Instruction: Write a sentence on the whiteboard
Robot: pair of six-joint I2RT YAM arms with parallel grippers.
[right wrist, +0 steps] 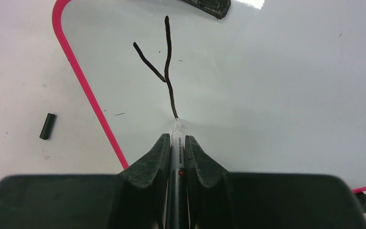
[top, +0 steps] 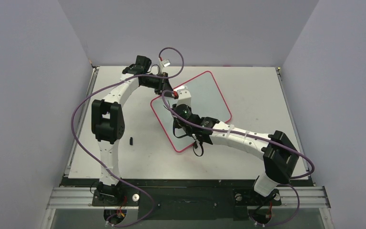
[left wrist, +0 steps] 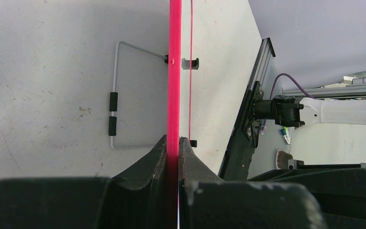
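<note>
Whiteboard (top: 209, 93), red-rimmed, bears one black Y stroke (right wrist: 167, 71). Left claw (left wrist: 177, 143) pinches its edge; right claw (right wrist: 177, 143) clamps marker (right wrist: 177, 130).

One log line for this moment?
left jaws: clamped on whiteboard rim | right jaws: clamped on marker | tip: touching whiteboard | written: one Y-shaped mark

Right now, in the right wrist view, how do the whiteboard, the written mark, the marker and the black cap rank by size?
1. whiteboard
2. mark and marker: alike in length; the marker is nearer and partly hidden, so I leave them unranked.
3. cap
</note>
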